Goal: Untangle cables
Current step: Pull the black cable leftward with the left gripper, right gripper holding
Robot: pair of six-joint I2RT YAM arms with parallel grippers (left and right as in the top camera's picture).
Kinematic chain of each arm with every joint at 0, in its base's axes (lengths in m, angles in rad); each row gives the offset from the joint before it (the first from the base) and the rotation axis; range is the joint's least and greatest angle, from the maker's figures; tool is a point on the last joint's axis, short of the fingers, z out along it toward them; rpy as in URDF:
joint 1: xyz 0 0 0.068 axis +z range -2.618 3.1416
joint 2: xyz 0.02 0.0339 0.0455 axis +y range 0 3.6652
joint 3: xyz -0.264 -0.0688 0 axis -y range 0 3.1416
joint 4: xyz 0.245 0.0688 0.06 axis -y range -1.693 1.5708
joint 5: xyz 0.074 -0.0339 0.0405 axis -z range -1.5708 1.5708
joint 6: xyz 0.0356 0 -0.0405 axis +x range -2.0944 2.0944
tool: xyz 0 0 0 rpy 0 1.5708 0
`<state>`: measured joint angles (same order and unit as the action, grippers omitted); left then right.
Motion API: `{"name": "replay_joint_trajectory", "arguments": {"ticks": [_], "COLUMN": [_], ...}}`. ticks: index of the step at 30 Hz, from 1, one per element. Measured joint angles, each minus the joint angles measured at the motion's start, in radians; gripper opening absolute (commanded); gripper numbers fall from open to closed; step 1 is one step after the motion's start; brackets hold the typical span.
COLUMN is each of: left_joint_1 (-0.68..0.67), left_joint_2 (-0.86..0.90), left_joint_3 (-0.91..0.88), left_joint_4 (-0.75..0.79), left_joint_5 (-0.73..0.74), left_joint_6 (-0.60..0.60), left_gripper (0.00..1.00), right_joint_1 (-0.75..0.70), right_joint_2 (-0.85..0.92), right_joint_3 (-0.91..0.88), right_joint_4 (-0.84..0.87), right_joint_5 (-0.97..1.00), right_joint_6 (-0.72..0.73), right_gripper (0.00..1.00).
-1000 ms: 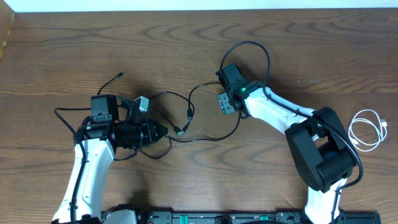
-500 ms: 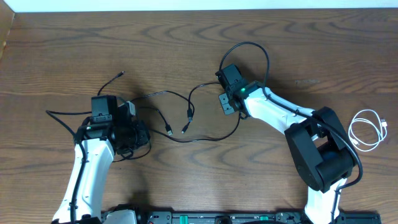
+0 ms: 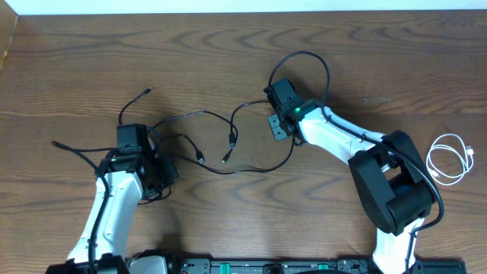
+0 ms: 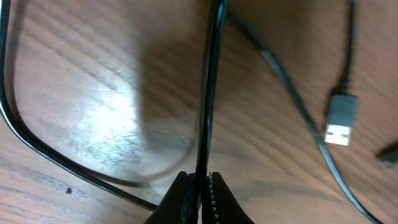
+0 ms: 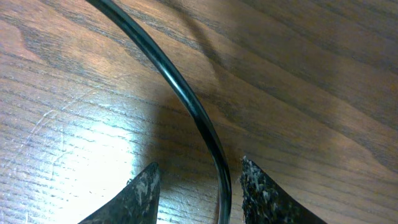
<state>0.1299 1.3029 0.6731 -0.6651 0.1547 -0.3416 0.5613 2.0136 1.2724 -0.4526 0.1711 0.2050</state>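
Thin black cables (image 3: 228,122) lie looped across the middle of the table, with two small plugs (image 3: 200,157) near each other. My left gripper (image 3: 160,173) is shut on one black cable (image 4: 208,93), which runs straight up from the left gripper's (image 4: 200,182) closed tips. A USB plug (image 4: 341,118) lies to the right of it. My right gripper (image 3: 275,126) stands open over another black cable (image 5: 186,93), which passes between the fingers (image 5: 261,193), closer to the right one. The short white cable (image 3: 449,157) lies coiled at the far right.
The thicker black wire (image 3: 316,65) of the right arm arcs behind its wrist. The right arm's base (image 3: 392,186) fills the lower right. The table's far edge (image 3: 243,11) runs along the top.
My left gripper has swung from pointing right to tucked in toward its arm, and the cable loop and one plug have drawn leftward with it. The right arm has stayed in place.
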Motion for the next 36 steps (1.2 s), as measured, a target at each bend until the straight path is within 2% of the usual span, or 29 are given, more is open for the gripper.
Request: {"name": "replay_joint_trajectory", "arguments": {"ticks": [5,10,13,14,21,25,36], "left_joint_1": [0.000,0.000,0.000,0.000,0.000,0.000,0.000], "left_joint_2": [0.043,0.109,0.147,0.156,0.160,0.111,-0.076], "left_joint_3": [-0.011,-0.011,-0.011,-0.011,-0.003,0.043,0.098], "left_joint_4": [0.016,0.030,0.030,0.030,-0.014,-0.051,-0.016], "left_joint_5": [-0.032,-0.042,-0.048,-0.049,-0.010,0.016,0.031], "left_joint_6": [-0.022,-0.051,-0.057,-0.060,-0.041,-0.042,-0.040], "left_gripper": [0.09,0.17,0.27,0.35,0.67,0.67,0.67], "right_joint_1": [0.000,0.000,0.000,0.000,0.000,0.000,0.000], "right_joint_2": [0.000,0.000,0.000,0.000,0.000,0.000,0.000], "right_joint_3": [0.000,0.000,0.000,0.000,0.000,0.000,0.000], "right_joint_4": [0.000,0.000,0.000,0.000,0.000,0.001,0.002], "right_joint_5": [0.000,0.000,0.000,0.000,0.000,0.000,0.000], "right_joint_6": [0.000,0.000,0.000,0.000,0.000,0.000,0.000], "right_gripper": [0.40,0.41,0.41,0.41,0.43,0.43,0.45]}}
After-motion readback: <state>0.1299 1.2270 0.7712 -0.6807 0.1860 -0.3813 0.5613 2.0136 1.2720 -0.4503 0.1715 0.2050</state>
